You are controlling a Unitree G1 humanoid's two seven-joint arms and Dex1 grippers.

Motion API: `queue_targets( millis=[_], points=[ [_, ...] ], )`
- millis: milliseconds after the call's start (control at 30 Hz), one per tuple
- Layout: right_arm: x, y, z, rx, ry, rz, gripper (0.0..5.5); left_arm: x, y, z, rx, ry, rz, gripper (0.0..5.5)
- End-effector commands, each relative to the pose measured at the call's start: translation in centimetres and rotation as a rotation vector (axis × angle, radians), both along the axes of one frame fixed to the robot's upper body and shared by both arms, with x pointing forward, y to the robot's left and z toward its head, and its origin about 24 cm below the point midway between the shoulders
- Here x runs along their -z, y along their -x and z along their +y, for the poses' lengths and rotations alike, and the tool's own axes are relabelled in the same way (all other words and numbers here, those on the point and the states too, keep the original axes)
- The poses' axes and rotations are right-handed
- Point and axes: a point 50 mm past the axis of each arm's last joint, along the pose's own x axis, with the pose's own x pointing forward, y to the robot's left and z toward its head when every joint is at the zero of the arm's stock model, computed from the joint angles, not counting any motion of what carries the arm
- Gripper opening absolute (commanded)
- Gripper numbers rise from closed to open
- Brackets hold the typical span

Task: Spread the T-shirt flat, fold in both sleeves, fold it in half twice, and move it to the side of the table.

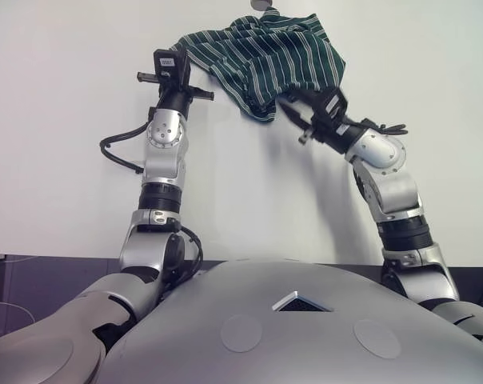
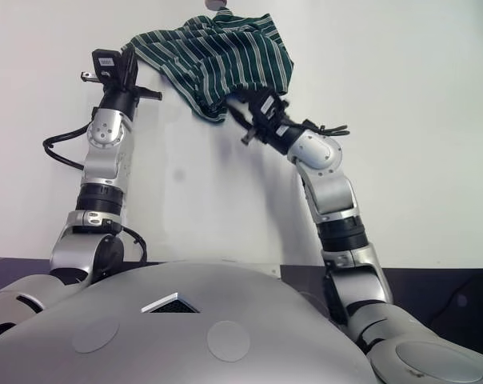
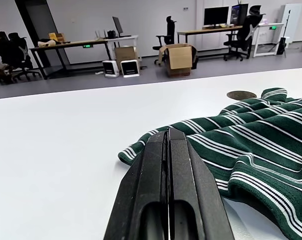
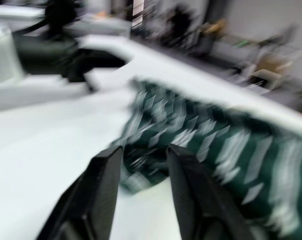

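Note:
The green T-shirt (image 1: 265, 56) with white stripes lies bunched at the far middle of the white table (image 1: 65, 120). My left gripper (image 1: 177, 50) sits at the shirt's left corner. Its fingers (image 3: 168, 165) are pressed together, and the striped hem (image 3: 141, 145) meets their tip, but it is shut on nothing. My right gripper (image 1: 296, 120) hovers at the shirt's near right edge. Its two black fingers (image 4: 103, 190) are spread open, with the striped cloth (image 4: 206, 140) just beyond them.
A round grey disc (image 3: 241, 94) is set into the table just past the shirt. Bare tabletop stretches to either side and towards me, ending at the near edge (image 1: 49, 254). Desks, chairs and cardboard boxes (image 3: 180, 57) stand in the room beyond the table.

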Motion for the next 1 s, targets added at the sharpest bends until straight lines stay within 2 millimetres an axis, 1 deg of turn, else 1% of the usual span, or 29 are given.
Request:
queue_targets(
  millis=[33, 133, 233, 333, 400, 433, 633, 667, 700, 800, 867, 933, 1000],
  points=[
    [1.3, -0.8, -0.5, -0.018, 0.113, 0.075, 2.05, -0.3, -0.4, -0.1, 0.005, -0.008, -0.005, 0.00],
    [2.7, -1.4, 0.3, -0.051, 0.215, 0.127, 2.05, -0.4, -0.7, -0.5, 0.009, -0.001, -0.012, 0.00],
    [3.4, -2.2, 0.9, -0.070, 0.289, 0.112, 2.05, -0.4, -0.9, -0.7, 0.014, -0.002, -0.013, 0.00],
    [3.8, -2.4, 1.2, -0.105, 0.311, 0.112, 2.05, -0.3, -1.0, -0.8, 0.014, -0.001, -0.013, 0.00],
    [3.8, -2.5, 1.1, -0.116, 0.312, 0.109, 1.77, -0.3, -1.1, -0.8, 0.014, -0.001, -0.014, 0.00],
    [3.8, -2.6, 1.1, -0.118, 0.313, 0.106, 1.50, -0.3, -1.1, -0.8, 0.011, -0.002, -0.014, 0.00],
    [3.9, -3.0, 1.1, -0.099, 0.301, 0.090, 0.45, 0.0, -1.1, -0.5, -0.001, -0.008, -0.014, 0.00],
    [3.7, -2.9, 1.0, -0.102, 0.290, 0.086, 0.22, -0.2, -1.2, -0.4, 0.009, -0.031, -0.021, 0.00],
    [3.4, -2.8, 0.8, -0.111, 0.266, 0.087, 0.03, -0.4, -1.5, -0.2, 0.045, -0.086, -0.033, 0.00],
    [2.1, -1.7, -0.2, -0.163, 0.185, 0.126, 0.03, -1.3, -1.7, 0.5, 0.281, -0.300, -0.045, 0.00],
    [1.3, -0.9, -1.1, -0.185, 0.149, 0.162, 0.03, -1.5, -1.3, 1.2, 0.452, -0.475, -0.031, 0.00],
    [0.3, -0.5, -2.0, -0.184, 0.119, 0.185, 0.00, -1.3, -0.8, 2.3, 0.579, -0.679, 0.004, 0.31],
    [-0.4, -0.4, -2.5, -0.171, 0.097, 0.195, 0.00, -0.9, -0.6, 3.0, 0.649, -0.833, 0.041, 0.64]
  ],
)
